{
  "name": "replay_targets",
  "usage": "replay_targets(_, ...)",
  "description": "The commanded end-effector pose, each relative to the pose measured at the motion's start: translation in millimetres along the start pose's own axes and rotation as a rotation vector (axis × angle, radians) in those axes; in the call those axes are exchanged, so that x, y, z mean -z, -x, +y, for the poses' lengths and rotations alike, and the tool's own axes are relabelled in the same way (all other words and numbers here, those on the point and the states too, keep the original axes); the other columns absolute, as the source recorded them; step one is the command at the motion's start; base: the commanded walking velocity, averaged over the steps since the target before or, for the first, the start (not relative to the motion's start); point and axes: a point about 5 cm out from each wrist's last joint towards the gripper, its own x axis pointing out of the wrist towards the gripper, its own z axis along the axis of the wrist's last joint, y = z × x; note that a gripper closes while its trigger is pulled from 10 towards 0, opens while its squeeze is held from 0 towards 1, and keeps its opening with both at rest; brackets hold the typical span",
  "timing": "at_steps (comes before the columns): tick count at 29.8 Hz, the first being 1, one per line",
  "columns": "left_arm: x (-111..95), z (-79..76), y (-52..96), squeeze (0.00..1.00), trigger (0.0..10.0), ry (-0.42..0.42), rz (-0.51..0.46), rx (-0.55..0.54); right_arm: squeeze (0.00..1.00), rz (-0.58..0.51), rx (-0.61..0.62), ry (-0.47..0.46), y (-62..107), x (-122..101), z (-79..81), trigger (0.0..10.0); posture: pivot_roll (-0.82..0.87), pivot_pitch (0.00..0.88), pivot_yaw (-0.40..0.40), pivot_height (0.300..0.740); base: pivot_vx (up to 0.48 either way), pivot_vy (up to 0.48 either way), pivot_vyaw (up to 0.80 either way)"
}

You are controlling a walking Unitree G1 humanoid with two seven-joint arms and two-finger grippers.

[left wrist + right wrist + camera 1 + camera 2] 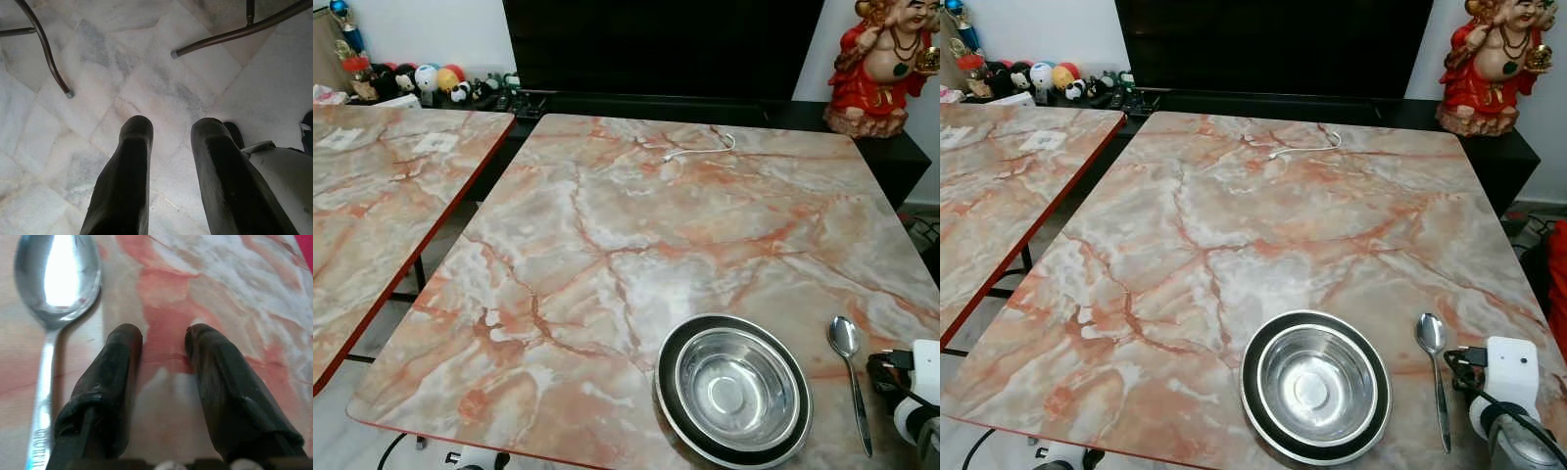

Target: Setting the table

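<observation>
Risk: right gripper [164, 340] sits low over the table [607, 225] at the lower right of frame, jaws narrowly parted and empty, right beside the spoon [849, 377]; any sideways drift could knock it askew or into the bowl [734, 389] on its plate [671, 431]. Left gripper [171, 129] hangs idle over the floor, jaws apart, empty.

You see the right arm [1508, 401] only in part: the head views' lower right corner cuts it off, but its fingertips show in those views. The bowl's [734, 390] dark underplate lies mostly hidden beneath it. The spoon's [49, 308] handle end runs off the right wrist view's edge. The second table [382, 196] and the red statue's [881, 59] top are cropped.
</observation>
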Motion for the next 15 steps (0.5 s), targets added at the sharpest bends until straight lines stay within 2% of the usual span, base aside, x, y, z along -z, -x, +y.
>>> replay_targets(1, 4, 0.1, 0.5, 0.0, 10.0, -0.008, 0.02, 0.009, 0.0, 0.006, -0.045, -0.009, -0.6, 0, 10.8, 10.0, -0.02, 0.024, 0.006, 0.74, 0.0, 0.0, 0.0)
replay_targets(8, 4, 1.5, 0.8, 0.0, 10.0, -0.004, 0.023, 0.004, 0.0, 0.004, -0.091, -0.024, 0.5, -1, 27.3, 10.0, -0.02, 0.028, 0.003, 0.74, 0.0, 0.0, 0.0)
replay_targets(15, 4, 1.4, 0.7, 0.0, 10.0, -0.005, 0.022, 0.006, 0.0, 0.008, -0.1, -0.022, 1.9, -1, 33.8, 10.0, -0.02, 0.03, 0.004, 0.74, 0.0, 0.0, 0.0)
